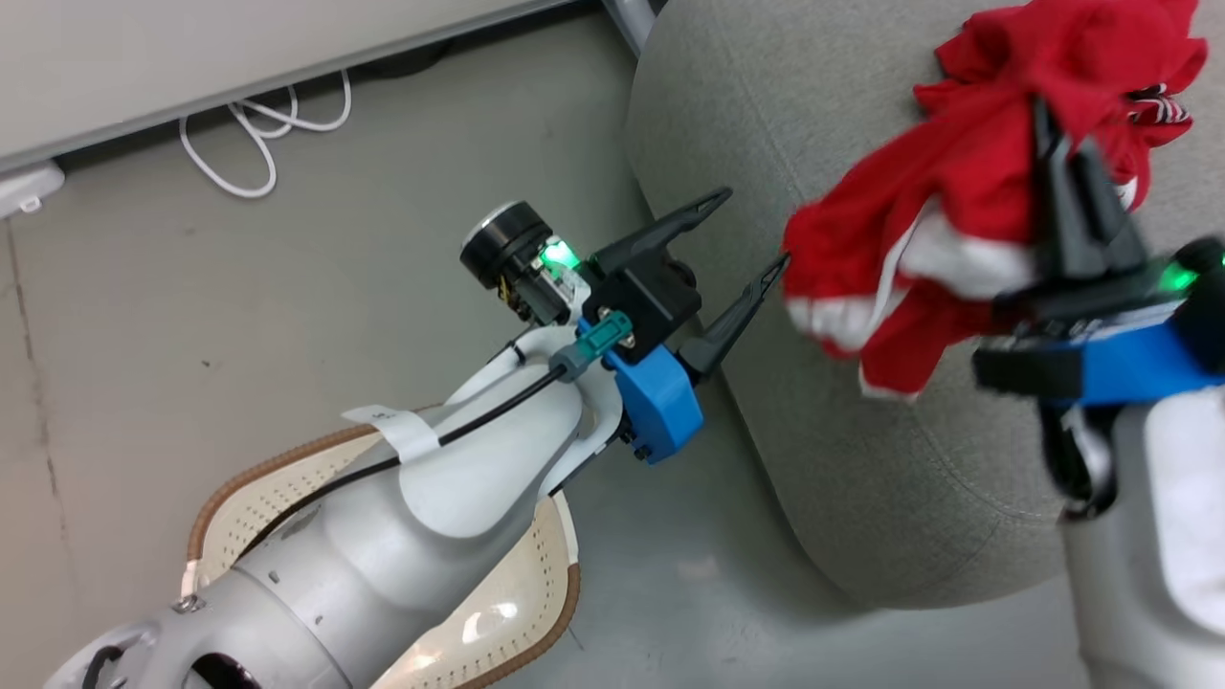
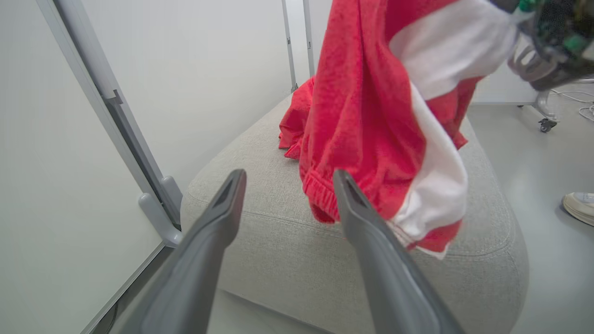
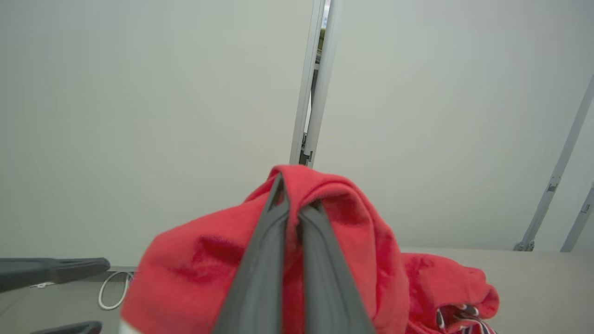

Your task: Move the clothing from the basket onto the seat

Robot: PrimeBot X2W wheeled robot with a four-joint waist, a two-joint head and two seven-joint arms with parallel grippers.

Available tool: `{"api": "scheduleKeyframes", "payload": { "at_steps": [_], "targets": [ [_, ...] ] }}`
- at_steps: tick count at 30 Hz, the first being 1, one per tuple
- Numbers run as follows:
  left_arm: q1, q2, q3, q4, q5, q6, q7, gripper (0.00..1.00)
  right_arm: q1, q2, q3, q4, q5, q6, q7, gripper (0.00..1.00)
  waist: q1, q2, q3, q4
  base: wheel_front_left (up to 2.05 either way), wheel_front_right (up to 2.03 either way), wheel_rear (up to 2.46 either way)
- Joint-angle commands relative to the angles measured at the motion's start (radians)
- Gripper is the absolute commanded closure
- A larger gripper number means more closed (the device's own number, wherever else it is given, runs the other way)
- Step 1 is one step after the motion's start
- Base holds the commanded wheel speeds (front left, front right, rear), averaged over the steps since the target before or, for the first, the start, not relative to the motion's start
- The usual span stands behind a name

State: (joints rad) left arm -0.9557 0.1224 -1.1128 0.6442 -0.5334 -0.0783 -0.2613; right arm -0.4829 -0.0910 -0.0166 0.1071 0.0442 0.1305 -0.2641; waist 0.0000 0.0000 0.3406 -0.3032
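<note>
A red garment with white trim point(image 1: 919, 220) hangs bunched from my right gripper point(image 1: 1048, 124), which is shut on it above the grey seat point(image 1: 766, 115). The right wrist view has both fingers pinched together in the red cloth point(image 3: 195, 260), gripper point(image 3: 294, 204). A second red garment, the jersey with black-and-white lettering point(image 1: 1101, 48), lies on the seat behind it point(image 3: 445, 278). My left gripper point(image 1: 756, 228) stands open at the seat's edge, empty, its right finger close beside the hanging cloth point(image 2: 362, 139), gripper point(image 2: 290, 178). The cream basket point(image 1: 230, 498) sits on the floor under my left forearm, largely hidden.
A white cable point(image 1: 258, 134) loops on the grey floor by the wall base. Pale partition panels with metal posts point(image 2: 153, 195) stand close behind the seat point(image 2: 278, 260). A person's shoe point(image 2: 580, 206) and a castor leg point(image 2: 545, 123) are on the floor beyond the seat.
</note>
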Motion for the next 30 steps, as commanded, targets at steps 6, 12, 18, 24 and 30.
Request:
{"api": "scheduleKeyframes", "payload": {
  "at_steps": [6, 12, 18, 24, 30],
  "targets": [
    [-0.079, 0.02, 0.001, -0.034, 0.028, 0.016, 0.019, 0.0, -0.225, -0.068, -0.121, -0.058, 0.005, 0.0, 0.0, 1.0, 0.0, 0.0, 0.15, 0.054, 0.0, 0.0, 0.0],
    [-0.143, 0.041, -0.004, -0.072, 0.057, 0.029, 0.041, 0.0, -0.411, -0.171, -0.29, -0.094, 0.021, 0.0, 0.0, 1.0, 0.0, 0.0, 0.283, 0.082, 0.0, 0.0, 0.0],
    [-0.187, 0.053, -0.009, -0.105, 0.08, 0.04, 0.058, 0.0, -0.499, -0.296, -0.425, -0.069, 0.031, 0.001, 0.0, 1.0, 0.0, 0.0, 0.376, 0.091, 0.0, 0.0, 0.0],
    [-0.217, 0.074, -0.019, -0.136, 0.098, 0.043, 0.077, 0.0, -0.535, -0.389, -0.541, 0.044, 0.067, 0.001, 0.0, 1.0, 0.0, 0.0, 0.455, 0.08, 0.0, 0.0, 0.0],
    [-0.232, 0.087, -0.027, -0.157, 0.105, 0.047, 0.091, 0.0, -0.5, -0.401, -0.519, 0.218, 0.028, 0.0, 0.0, 1.0, 0.0, 0.0, 0.504, 0.083, 0.0, 0.0, 0.0]
  ]
}}
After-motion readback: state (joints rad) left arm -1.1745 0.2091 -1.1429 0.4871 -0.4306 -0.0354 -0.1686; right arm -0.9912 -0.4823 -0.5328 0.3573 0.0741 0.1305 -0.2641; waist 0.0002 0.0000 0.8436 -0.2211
